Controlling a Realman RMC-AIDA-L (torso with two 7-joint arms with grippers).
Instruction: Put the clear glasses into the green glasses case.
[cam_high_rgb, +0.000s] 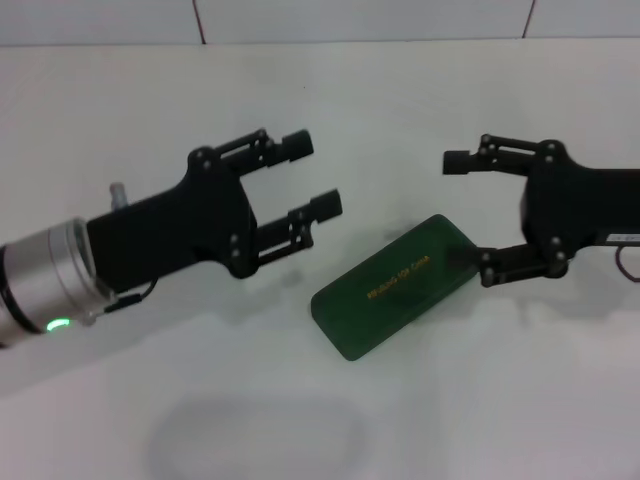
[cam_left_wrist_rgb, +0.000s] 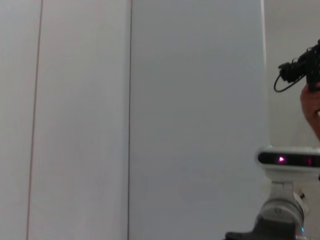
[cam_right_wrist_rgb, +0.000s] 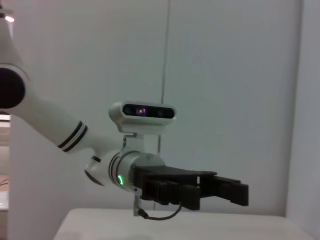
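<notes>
The left gripper reaches in from the left of the head view, held above the white table, its two black fingers spread wide with nothing between them; a green light glows on the silver wrist section behind it. The right gripper comes in from the right, its fingers also wide apart, the lower fingertip well above the near corner of the green glasses case. The case lies closed and slanted on the table between the two grippers, gold lettering across its lid too small to read. The right wrist view shows the left gripper from the side, level above the table.
</notes>
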